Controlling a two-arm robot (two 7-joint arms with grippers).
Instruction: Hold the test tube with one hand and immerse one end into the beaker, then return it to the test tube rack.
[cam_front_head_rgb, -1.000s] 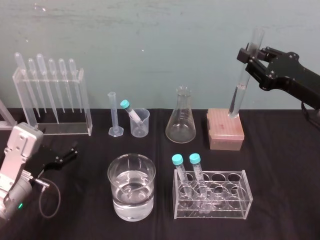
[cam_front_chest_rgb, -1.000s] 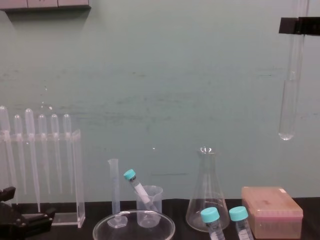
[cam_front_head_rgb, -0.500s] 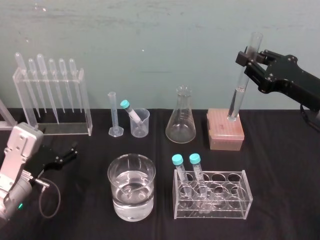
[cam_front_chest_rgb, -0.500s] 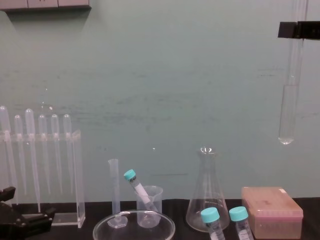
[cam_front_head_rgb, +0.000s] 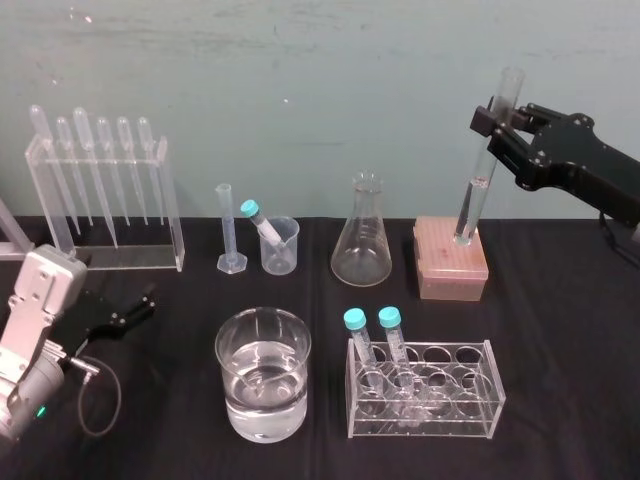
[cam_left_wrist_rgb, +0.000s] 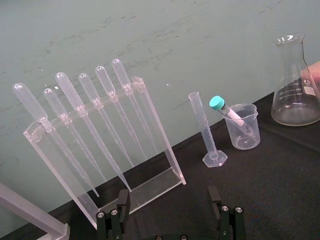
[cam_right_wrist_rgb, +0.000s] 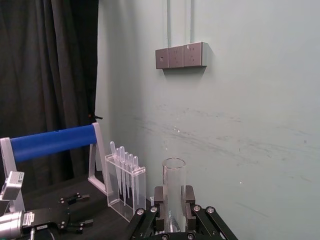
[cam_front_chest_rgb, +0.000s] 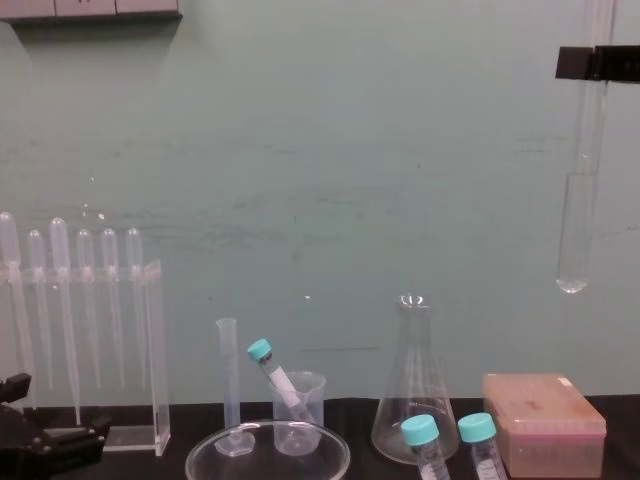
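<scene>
Currently the right claw (cam_front_head_rgb: 497, 118) is clenched on the tube (cam_front_head_rgb: 474, 190) near its open rim, which leaves the lower length free for dipping. The tube hangs above the rack (cam_front_head_rgb: 450, 265), clear of it and well apart from the beaker (cam_front_head_rgb: 263, 375). Long axis near vertical: rim up, rounded end down. The left claw (cam_front_head_rgb: 122, 316) hovers open above the desk (cam_front_head_rgb: 560, 380).

The head view looks obliquely down on the tabletop (cam_front_head_rgb: 560, 400), wall (cam_front_head_rgb: 300, 100) at 12 o'clock. The chest view, low, faces that wall; both share the flask (cam_front_head_rgb: 360, 240). Wrist views look close over the left end effector (cam_left_wrist_rgb: 168, 200) and right end effector (cam_right_wrist_rgb: 174, 200).
</scene>
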